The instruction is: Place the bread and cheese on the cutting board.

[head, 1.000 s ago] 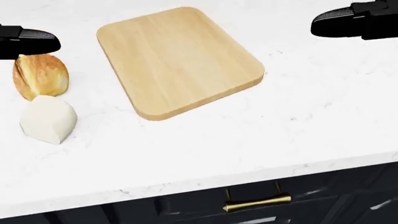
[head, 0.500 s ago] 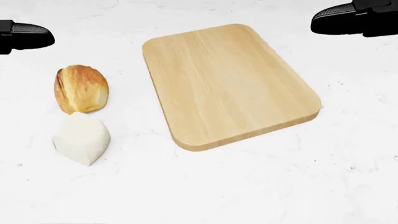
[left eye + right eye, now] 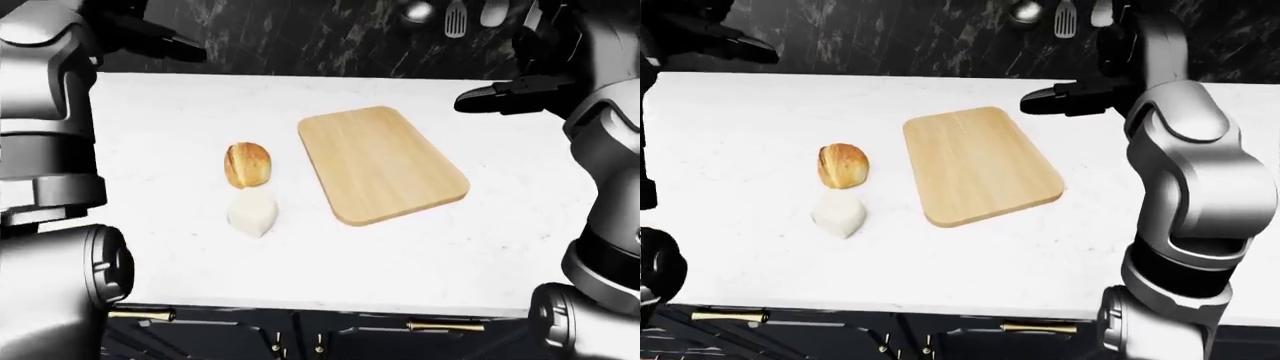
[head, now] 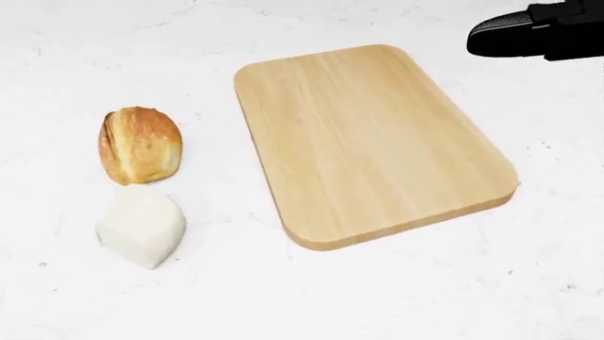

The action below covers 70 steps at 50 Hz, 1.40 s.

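A golden bread roll (image 4: 139, 144) lies on the white counter (image 4: 377, 297), left of the wooden cutting board (image 4: 368, 142). A white wedge of cheese (image 4: 141, 225) sits just below the roll, nearly touching it. The board carries nothing. My right hand (image 3: 500, 96) hovers above the counter off the board's upper right corner, fingers stretched out and holding nothing. My left hand (image 3: 165, 45) hangs high at the upper left, well away from the bread, fingers extended and empty; the head view does not show it.
A dark marbled wall with hanging utensils (image 3: 455, 15) rises behind the counter. Dark drawers with brass handles (image 3: 445, 326) run under the counter's near edge at the bottom of the eye views.
The head camera has moved: board, bread and cheese slide right and down in the picture, and the counter edge and left hand drop out. The right hand stays top right.
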{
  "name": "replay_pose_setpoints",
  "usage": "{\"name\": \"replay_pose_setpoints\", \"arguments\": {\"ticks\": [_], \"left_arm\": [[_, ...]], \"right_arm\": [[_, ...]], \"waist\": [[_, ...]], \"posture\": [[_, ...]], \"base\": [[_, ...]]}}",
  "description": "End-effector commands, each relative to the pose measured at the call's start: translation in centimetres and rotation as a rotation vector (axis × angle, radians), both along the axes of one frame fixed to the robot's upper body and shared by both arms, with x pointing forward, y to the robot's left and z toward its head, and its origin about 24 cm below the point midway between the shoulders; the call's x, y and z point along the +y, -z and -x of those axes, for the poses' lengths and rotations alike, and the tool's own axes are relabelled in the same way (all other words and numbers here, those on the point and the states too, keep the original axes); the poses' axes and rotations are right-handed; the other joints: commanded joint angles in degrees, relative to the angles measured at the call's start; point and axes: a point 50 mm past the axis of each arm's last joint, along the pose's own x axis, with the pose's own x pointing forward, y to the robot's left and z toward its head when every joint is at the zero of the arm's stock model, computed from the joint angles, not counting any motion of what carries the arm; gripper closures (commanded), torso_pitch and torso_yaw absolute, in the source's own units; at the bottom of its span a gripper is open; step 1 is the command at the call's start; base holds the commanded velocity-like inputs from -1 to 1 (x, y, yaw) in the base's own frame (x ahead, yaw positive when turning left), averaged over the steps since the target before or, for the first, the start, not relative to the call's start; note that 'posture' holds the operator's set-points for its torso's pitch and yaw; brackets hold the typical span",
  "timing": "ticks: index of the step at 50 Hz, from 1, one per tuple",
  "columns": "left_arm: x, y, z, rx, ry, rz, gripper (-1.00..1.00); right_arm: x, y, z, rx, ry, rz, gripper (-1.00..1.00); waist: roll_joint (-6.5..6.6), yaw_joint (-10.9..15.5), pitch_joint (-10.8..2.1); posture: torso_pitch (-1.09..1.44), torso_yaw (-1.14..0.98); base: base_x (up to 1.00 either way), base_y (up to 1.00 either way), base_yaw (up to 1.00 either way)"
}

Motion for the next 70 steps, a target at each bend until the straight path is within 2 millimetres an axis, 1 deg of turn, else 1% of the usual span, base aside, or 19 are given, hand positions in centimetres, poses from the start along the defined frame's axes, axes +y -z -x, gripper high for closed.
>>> {"name": "replay_pose_setpoints", "arguments": {"ticks": [1, 2, 3, 6, 12, 23, 26, 28, 31, 34, 37, 42, 47, 52, 53, 57, 60, 69, 70], "left_arm": [[0.1, -3.6, 0.8, -0.105, 0.013, -0.160, -1.00], [0.3, -3.8, 0.7, -0.098, 0.005, -0.181, -1.00], [0.3, -5.2, 1.0, -0.098, 0.019, -0.207, -1.00], [0.1, -7.0, 1.6, -0.092, 0.018, -0.329, -1.00], [-0.4, -7.7, 1.9, -0.119, 0.029, -0.479, -1.00], [-2.3, -6.8, 0.7, -0.086, 0.074, -0.823, -1.00], [-2.5, -5.9, 0.4, -0.029, 0.082, -0.929, -1.00], [-2.6, -5.8, 0.3, -0.032, 0.071, -0.977, -1.00], [-3.1, -4.7, -0.3, -0.026, 0.067, -1.077, -1.00], [-3.6, -4.4, -0.5, -0.016, 0.082, -1.094, -1.00], [-4.6, -4.2, -0.8, -0.029, 0.106, -1.122, -1.00], [-6.0, -2.5, -1.5, -0.035, 0.162, -1.150, -1.00], [-6.6, -0.6, -2.1, -0.011, 0.206, -1.156, -1.00], [-6.8, -0.1, -2.4, -0.013, 0.199, -1.115, -1.00], [-7.2, -0.4, -2.3, -0.058, 0.202, -1.079, -1.00], [-7.8, 1.0, -2.7, -0.029, 0.231, -1.103, -1.00], [-7.3, 1.8, -2.8, -0.005, 0.231, -1.147, -1.00], [-6.8, 2.4, -2.5, -0.037, 0.242, -1.278, -1.00], [-7.1, 2.2, -2.4, -0.049, 0.253, -1.277, -1.00]], "right_arm": [[-0.3, -1.6, 0.7, -0.085, 0.014, 0.012, -1.00], [-0.3, -1.5, 0.7, -0.085, 0.015, 0.012, -1.00], [-0.3, -1.5, 0.6, -0.083, 0.014, 0.013, -1.00], [-0.1, -1.2, 0.5, -0.080, 0.010, 0.017, -1.00], [-0.1, -1.1, 0.4, -0.078, 0.011, 0.015, -1.00], [-0.1, -0.9, 0.4, -0.075, 0.009, 0.011, -1.00], [-0.1, -0.9, 0.3, -0.074, 0.007, 0.011, -1.00], [0.0, -0.8, 0.3, -0.072, 0.006, 0.013, -1.00], [0.1, -0.7, 0.2, -0.071, 0.005, 0.015, -1.00], [0.1, -1.6, 0.6, -0.090, 0.001, 0.015, -1.00], [0.0, -1.1, 0.4, -0.082, 0.003, 0.016, -1.00], [-0.2, -1.2, 0.6, -0.085, 0.003, 0.008, -1.00], [-0.2, -1.1, 0.5, -0.081, 0.004, 0.007, -1.00], [-0.3, -1.0, 0.4, -0.081, 0.004, 0.004, -1.00], [-0.2, -1.2, 0.5, -0.086, 0.004, 0.007, -1.00], [-0.3, -1.3, 0.6, -0.086, 0.006, 0.008, -1.00], [-0.4, -1.2, 0.5, -0.086, 0.006, 0.003, -1.00], [-0.3, -1.1, 0.5, -0.087, 0.009, 0.006, -1.00], [-0.3, -1.0, 0.3, -0.075, -0.014, -0.051, -1.00]], "waist": [[-0.14, 0.1, -1.60], [-0.16, 0.1, -1.63], [-0.21, 0.1, -1.61], [-0.46, -0.1, -1.45], [-0.72, -0.1, -0.98], [-1.00, 0.1, -1.16], [-1.14, 0.0, -1.12], [-1.18, 0.0, -1.09], [-1.14, 0.0, -1.23], [-1.10, 0.0, -1.39], [-1.03, 0.1, -1.36], [-1.23, 0.1, -1.48], [-1.14, 0.1, -1.71], [-1.05, 0.0, -1.91], [-1.05, -0.1, -1.93], [-1.08, 0.0, -1.92], [-1.05, 0.0, -2.03], [-0.97, -0.2, -2.20], [-0.96, -0.2, -2.18]], "posture": [[0.00, 0.00], [0.00, 0.00], [0.00, 0.00], [0.00, 0.00], [0.00, 0.00], [0.00, 0.00], [0.00, 0.00], [0.00, 0.00], [0.00, 0.00], [0.00, 0.00], [0.00, 0.00], [0.00, 0.00], [0.00, 0.00], [0.00, 0.00], [0.00, 0.00], [0.00, 0.00], [0.00, 0.00], [0.00, 0.00], [0.00, 0.00]], "base": [[0.00, 0.00, 0.00], [0.00, 0.00, 0.00], [0.00, 0.00, 0.00], [0.00, 0.00, 0.00], [0.00, 0.00, 0.00], [0.00, 0.00, 0.00], [0.00, 0.00, 0.00], [0.00, 0.00, 0.00], [0.00, 0.00, 0.00], [0.00, 0.00, 0.00], [0.00, 0.00, 0.00], [0.00, 0.00, 0.00], [0.00, 0.00, 0.00], [0.00, 0.00, 0.00], [0.00, 0.00, 0.00], [0.00, 0.00, 0.00], [0.00, 0.00, 0.00], [0.00, 0.00, 0.00], [0.00, 0.00, 0.00]]}}
